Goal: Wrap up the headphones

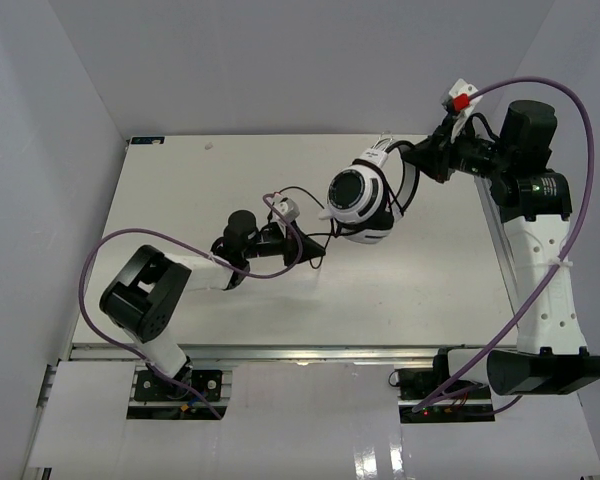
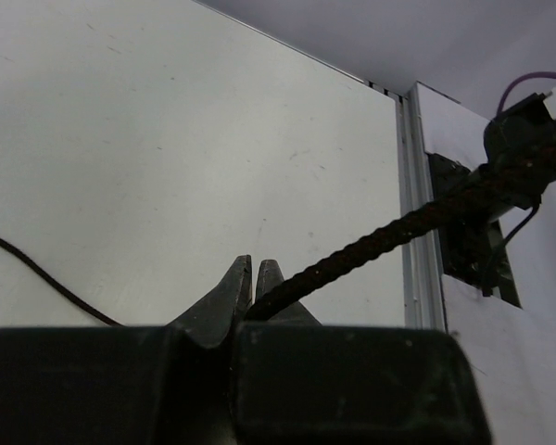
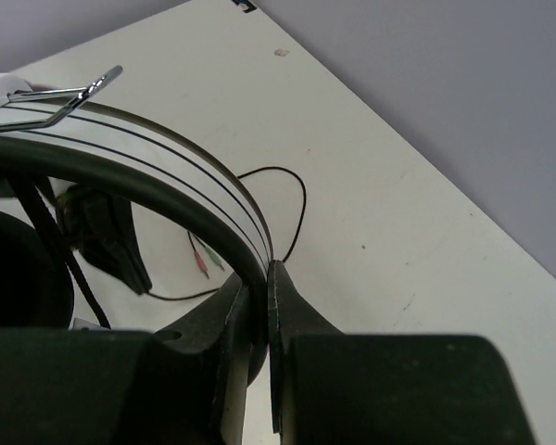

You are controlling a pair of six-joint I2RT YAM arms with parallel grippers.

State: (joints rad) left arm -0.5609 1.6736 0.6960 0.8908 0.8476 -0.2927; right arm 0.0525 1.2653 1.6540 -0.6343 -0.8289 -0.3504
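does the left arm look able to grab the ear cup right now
Probably not as it stands: the left gripper is shut on the cord, so it would have to let go first. The ear cup hangs close by, with the right gripper holding the headband.

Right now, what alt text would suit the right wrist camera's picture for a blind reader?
The right gripper is shut on the headphones, clamping their white headband. Behind, their thin black cord loops across the white table.
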